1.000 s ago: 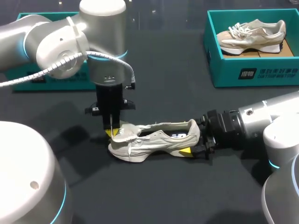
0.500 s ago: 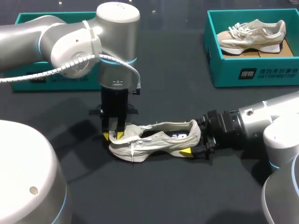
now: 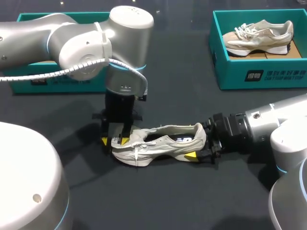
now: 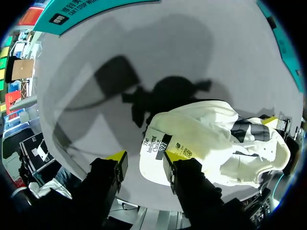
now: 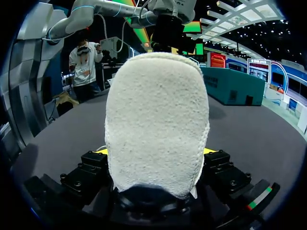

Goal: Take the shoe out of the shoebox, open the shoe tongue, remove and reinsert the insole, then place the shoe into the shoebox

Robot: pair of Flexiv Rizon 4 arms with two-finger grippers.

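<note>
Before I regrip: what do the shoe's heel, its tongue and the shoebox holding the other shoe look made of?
The heel looks like a soft napped textile, perhaps suede or fleece: fuzzy, matte surface. The tongue seems thin cream fabric with a printed label, folding limply. The shoebox is probably teal cardboard: matte, with thin straight walls.

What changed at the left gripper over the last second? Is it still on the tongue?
The left gripper dropped lower at the toe end of the shoe and its fingers spread. The tongue now sits loose between them, apparently released. Its arm swung toward the middle. The shoe, the right gripper shut on its heel, and the boxed shoe stayed put.
</note>
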